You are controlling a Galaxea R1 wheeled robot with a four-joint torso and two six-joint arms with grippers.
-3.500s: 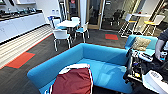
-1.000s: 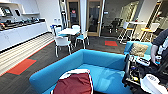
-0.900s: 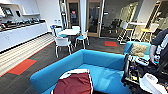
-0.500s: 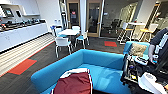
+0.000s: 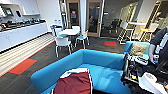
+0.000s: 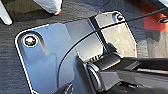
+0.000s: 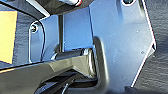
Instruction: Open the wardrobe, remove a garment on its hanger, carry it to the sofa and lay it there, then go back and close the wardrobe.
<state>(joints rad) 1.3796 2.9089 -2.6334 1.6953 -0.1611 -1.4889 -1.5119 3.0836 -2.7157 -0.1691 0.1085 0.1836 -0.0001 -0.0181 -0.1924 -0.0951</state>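
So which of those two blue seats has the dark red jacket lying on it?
The big turquoise sofa in front, with the low rounded back. The maroon jacket lies on its seat. The smaller blue seat behind it holds a patterned cushion instead.

dark carpet (image 5: 100,46), white counter (image 5: 22,32), café table (image 5: 68,31)

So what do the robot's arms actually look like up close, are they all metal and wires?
Mostly dark. Near each wrist sits a wide dark glossy plate with rounded, pale-edged corners and round fittings. A jointed black bar runs beside it, with a grey collar at the joint. A thin black cable arcs across the left plate. The right wrist plate looks alike. In the head view, a white rounded part shows.
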